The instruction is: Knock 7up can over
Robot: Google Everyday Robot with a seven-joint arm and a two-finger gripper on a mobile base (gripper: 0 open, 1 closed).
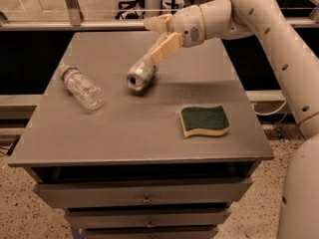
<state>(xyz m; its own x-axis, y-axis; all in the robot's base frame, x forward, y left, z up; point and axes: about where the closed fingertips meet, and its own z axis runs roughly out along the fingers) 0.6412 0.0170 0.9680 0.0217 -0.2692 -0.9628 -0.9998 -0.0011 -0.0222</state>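
Near the back edge of the grey bench (144,133), your cream two-finger pincer (152,40) gapes wide, holding nothing, just beside a whitish-silver aluminium can (141,74) lying on its side.

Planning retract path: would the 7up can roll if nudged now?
Likely yes: the 7up can is tipped onto its round side on the table, top facing the camera. Probably light, so a brush from the gripper, jaws open at its far end, could send it rolling.

Cream-white gripper (151,40) far centre; silver 7up can (141,73); clear bottle (81,87); sponge (205,121) green top, yellow base; plain grey table (124,133).
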